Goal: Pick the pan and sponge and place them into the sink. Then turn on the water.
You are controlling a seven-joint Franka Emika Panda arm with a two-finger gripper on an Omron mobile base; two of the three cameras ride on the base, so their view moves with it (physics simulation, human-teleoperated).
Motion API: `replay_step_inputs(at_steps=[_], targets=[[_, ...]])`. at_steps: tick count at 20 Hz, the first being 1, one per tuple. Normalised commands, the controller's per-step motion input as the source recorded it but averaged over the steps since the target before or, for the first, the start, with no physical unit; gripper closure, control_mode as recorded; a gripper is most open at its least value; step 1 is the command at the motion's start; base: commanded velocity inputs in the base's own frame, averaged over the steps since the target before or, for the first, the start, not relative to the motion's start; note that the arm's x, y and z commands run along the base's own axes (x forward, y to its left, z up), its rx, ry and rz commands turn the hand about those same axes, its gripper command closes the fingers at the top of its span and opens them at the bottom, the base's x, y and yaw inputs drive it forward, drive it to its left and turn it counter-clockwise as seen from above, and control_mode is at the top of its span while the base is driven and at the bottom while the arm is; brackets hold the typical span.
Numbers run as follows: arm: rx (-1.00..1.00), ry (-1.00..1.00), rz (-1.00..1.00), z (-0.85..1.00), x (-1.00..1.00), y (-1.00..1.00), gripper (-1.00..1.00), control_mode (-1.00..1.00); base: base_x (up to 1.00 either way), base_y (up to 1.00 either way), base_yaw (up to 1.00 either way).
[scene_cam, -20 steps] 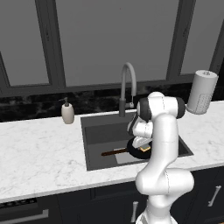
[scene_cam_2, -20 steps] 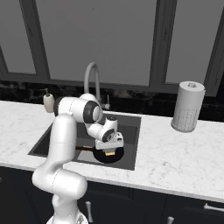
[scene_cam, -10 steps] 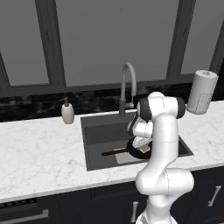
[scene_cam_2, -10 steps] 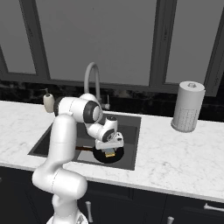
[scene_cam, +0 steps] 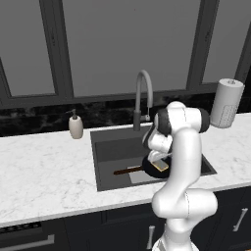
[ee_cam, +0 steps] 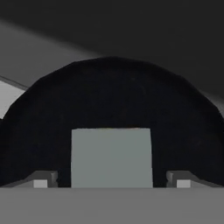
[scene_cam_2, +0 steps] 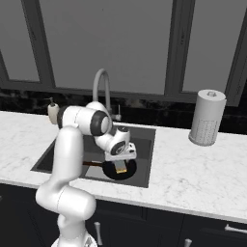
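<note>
Now, what you have:
Sponge: lying on the pan, inside the sink.
Jaws: spread apart, straddling your sponge, not touching it.

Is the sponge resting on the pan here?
Touching. Left base view: the sponge lies flat inside the pan, with no gap beneath it.
</note>
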Motion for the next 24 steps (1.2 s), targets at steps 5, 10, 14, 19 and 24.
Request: replay_step_inputs(at_steps=[5,10,14,19,24], targets=[[0.05,-0.15,-0.1,0.73,-0.12,-0.03,-1.0,-1.0,0.0,0.0,0.0],[0.07,-0.23,-0.07,0.67,-0.07,-0.07,-1.0,-1.0,0.0,0.0,0.0],[0.04,-0.19,-0.09,0.83,-0.11,0.0,-1.0,-1.0,0.0,0.0,0.0],[0.04,-0.21,-0.1,0.86,-0.26,0.0,-1.0,-1.0,0.0,0.0,0.0],[0.03,-0.2,-0.12,0.83,-0.23,0.06,-1.0,-1.0,0.0,0.0,0.0]])
